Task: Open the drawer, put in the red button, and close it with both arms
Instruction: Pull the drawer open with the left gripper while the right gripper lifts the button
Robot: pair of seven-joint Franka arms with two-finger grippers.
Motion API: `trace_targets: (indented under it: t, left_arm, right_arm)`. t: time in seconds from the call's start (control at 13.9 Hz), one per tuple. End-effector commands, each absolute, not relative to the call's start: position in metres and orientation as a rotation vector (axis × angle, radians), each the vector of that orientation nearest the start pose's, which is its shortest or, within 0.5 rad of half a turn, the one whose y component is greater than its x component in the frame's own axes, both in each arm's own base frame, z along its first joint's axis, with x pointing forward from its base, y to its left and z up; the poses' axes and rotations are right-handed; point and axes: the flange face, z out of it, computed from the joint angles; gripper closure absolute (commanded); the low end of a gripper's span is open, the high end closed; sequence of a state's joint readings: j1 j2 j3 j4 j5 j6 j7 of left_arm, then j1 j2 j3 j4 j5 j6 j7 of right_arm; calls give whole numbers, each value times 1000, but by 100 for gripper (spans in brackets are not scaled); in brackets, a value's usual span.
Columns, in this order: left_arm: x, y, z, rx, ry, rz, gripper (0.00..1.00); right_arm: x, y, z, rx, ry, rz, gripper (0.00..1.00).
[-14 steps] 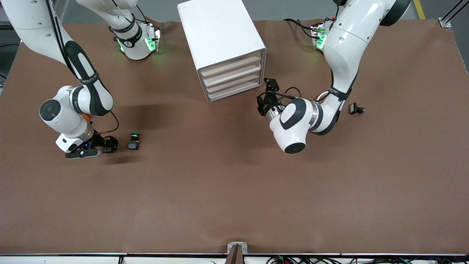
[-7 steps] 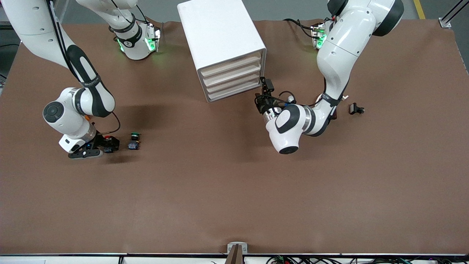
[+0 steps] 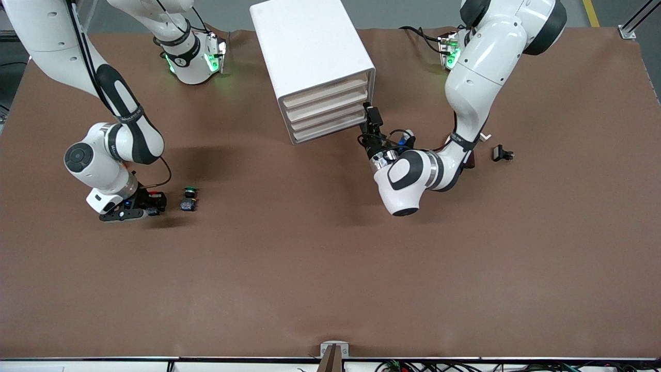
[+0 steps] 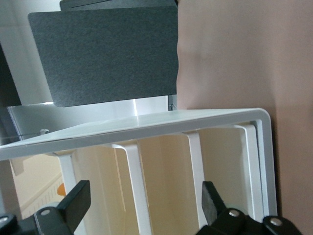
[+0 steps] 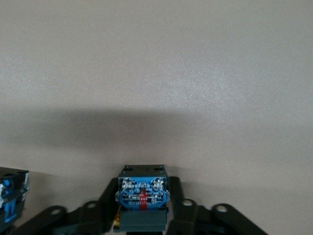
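The red button (image 3: pixel 151 196) sits on the table toward the right arm's end, its blue and black body (image 5: pixel 142 196) between the fingers of my right gripper (image 3: pixel 154 205) (image 5: pixel 142 211), which is closing on it. The white cabinet (image 3: pixel 310 46) stands toward the robots' side, and its uppermost drawer (image 3: pixel 325 89) is closed. My left gripper (image 3: pixel 372 118) (image 4: pixel 144 205) is open, right in front of the beige drawer fronts (image 4: pixel 166 186) at the cabinet's edge toward the left arm. Nothing is between its fingers (image 4: pixel 73 205).
A green-capped switch (image 3: pixel 189 198) (image 5: pixel 10 198) lies on the table just beside the right gripper. A small black part (image 3: pixel 502 153) rests on the brown cloth toward the left arm's end.
My right gripper is closing on the red button. The left gripper has moved in closer to the cabinet's drawer fronts and stays open.
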State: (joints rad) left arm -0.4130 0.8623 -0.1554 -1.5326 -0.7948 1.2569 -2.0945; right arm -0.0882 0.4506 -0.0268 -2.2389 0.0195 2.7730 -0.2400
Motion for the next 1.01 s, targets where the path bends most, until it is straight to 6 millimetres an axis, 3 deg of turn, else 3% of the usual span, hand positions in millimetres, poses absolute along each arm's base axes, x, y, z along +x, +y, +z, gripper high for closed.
trace_targets:
  t: [0.0,0.14,0.29,0.36,0.58,0.93]
  left_arm:
    - [453,-387,168,-1168,-1486,1410,0]
    - [450,-389,166,-1139,-1467,1448,5]
    - [445,-393,169,-1121,-1437,1477,23]
    - [444,-394,168,-1114,-1438,1472,24]
    - [441,-397,169,-1104,-1437,1459,32]
    - [422,-409,165,-1102,-1397,1443,32]
  right_arm:
    - [536,-68,172,-3149,-128,-112,100]
    - [536,-64,185,-3144,-116,-77,100]
    - [537,-60,217,-3138,-59,-42,100]
    - [537,-50,236,-3134,-9,-16,100]
    - [542,1,285,-3125,180,72,100]
    - [550,80,358,-3108,507,156,100]
